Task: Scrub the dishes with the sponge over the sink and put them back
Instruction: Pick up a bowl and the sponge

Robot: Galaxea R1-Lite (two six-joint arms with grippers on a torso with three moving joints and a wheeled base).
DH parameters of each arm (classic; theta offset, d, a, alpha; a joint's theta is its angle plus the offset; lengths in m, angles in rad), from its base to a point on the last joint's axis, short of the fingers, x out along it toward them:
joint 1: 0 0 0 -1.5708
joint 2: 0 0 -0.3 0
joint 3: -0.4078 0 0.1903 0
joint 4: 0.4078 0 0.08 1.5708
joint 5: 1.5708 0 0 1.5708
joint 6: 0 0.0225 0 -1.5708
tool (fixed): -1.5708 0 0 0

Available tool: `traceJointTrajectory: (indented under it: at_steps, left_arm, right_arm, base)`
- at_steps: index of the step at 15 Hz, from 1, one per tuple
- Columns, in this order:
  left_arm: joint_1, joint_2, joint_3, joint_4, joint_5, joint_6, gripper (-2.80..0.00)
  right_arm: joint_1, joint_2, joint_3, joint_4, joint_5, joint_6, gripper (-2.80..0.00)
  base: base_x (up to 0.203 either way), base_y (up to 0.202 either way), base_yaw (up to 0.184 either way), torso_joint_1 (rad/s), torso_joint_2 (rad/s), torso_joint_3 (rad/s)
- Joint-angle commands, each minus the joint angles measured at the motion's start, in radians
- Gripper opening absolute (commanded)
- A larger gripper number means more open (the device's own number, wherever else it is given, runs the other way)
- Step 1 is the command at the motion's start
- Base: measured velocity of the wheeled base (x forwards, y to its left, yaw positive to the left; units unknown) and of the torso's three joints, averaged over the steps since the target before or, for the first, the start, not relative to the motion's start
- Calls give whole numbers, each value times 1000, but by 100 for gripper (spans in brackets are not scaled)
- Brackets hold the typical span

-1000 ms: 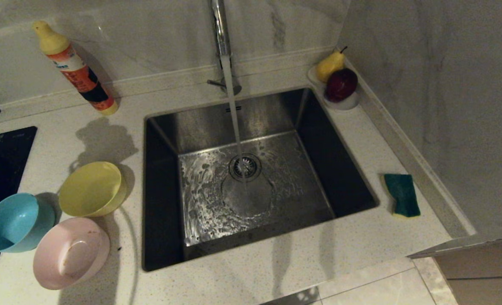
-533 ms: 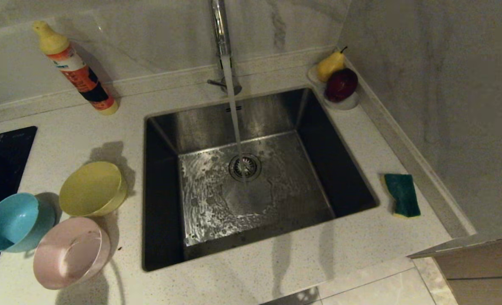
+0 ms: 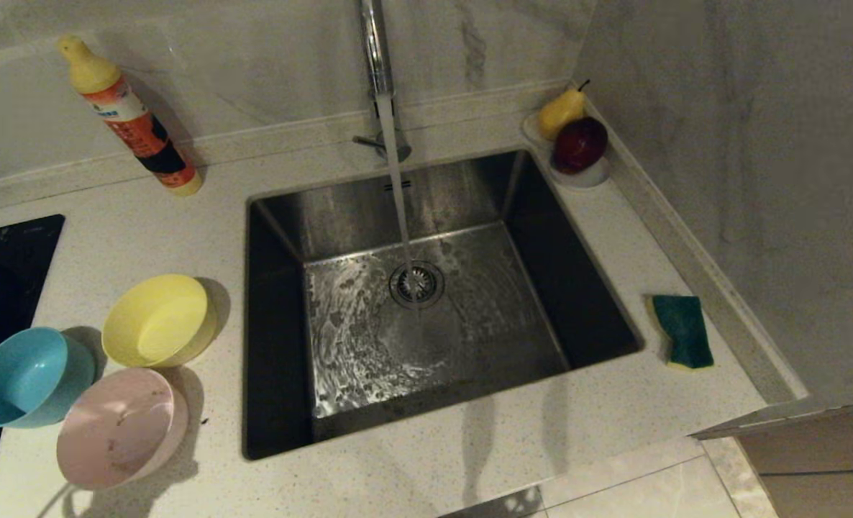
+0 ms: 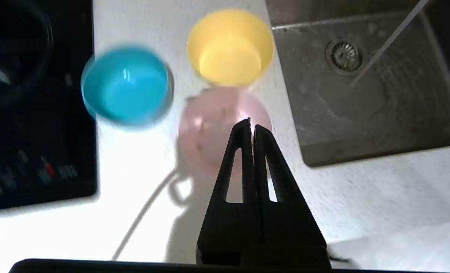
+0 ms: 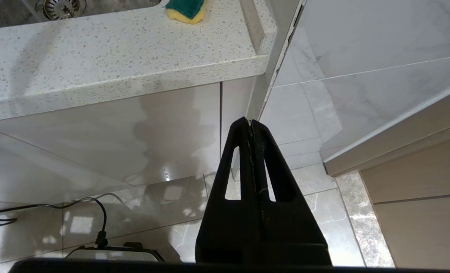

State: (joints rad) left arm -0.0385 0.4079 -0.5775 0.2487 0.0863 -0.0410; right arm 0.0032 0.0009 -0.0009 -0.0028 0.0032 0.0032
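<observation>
On my left, the blue bowl [image 3: 20,378], pink bowl [image 3: 121,428] and yellow bowl [image 3: 159,320] cluster on the counter [image 3: 426,467], the left gripper [image 4: 251,123] above them — jaws pressed together, empty. Tap water runs into the sink [image 3: 426,302]. The sponge [image 3: 682,331] lies right of it. The right gripper [image 5: 249,122] hangs just past the counter's front edge — also pressed together.

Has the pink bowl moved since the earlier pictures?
No. In the head view the pink bowl sits at the same spot left of the sink, beside the yellow bowl and blue bowl; only the shadows over it changed.
</observation>
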Motion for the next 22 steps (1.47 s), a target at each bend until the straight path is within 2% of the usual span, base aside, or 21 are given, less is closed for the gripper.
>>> traceJointTrajectory:
  at_steps: [1, 3, 5, 7, 9, 11, 13, 16, 22]
  left_arm:
    - [9, -151, 104, 0, 6, -39, -280]
    - [21, -259, 181, -4, -2, -45, -280]
    - [24, -364, 254, -8, -37, -36, -280]
    - [26, -405, 363, -34, -60, 5, -280]
    - [26, -408, 492, -151, -64, 29, -280]
    - [26, -409, 611, -353, -70, 50, -280]
    - [25, -409, 618, -356, -78, 60, -280]
    - [25, -409, 618, -370, -67, 20, -280]
    - [26, -409, 618, -370, -63, 9, -280]
  right_arm:
    - [0, 1, -1, 0, 0, 0, -280]
    - [0, 1, -1, 0, 0, 0, -280]
    - [0, 1, 0, 0, 1, 0, -280]
    - [0, 1, 0, 0, 0, 0, -280]
    - [0, 1, 1, 0, 0, 0, -280]
    - [0, 1, 1, 0, 0, 0, -280]
    - [0, 1, 1, 0, 1, 0, -280]
    - [0, 1, 0, 0, 0, 0, -280]
    - [0, -1, 0, 0, 1, -2, -280]
  base:
    - [0, 0, 0, 0, 0, 0]
    - [0, 0, 0, 0, 0, 0]
    - [0, 0, 0, 0, 0, 0]
    - [0, 0, 0, 0, 0, 0]
    - [0, 0, 0, 0, 0, 0]
    - [0, 0, 0, 0, 0, 0]
    - [0, 0, 0, 0, 0, 0]
    - [0, 0, 0, 0, 0, 0]
    - [0, 0, 0, 0, 0, 0]
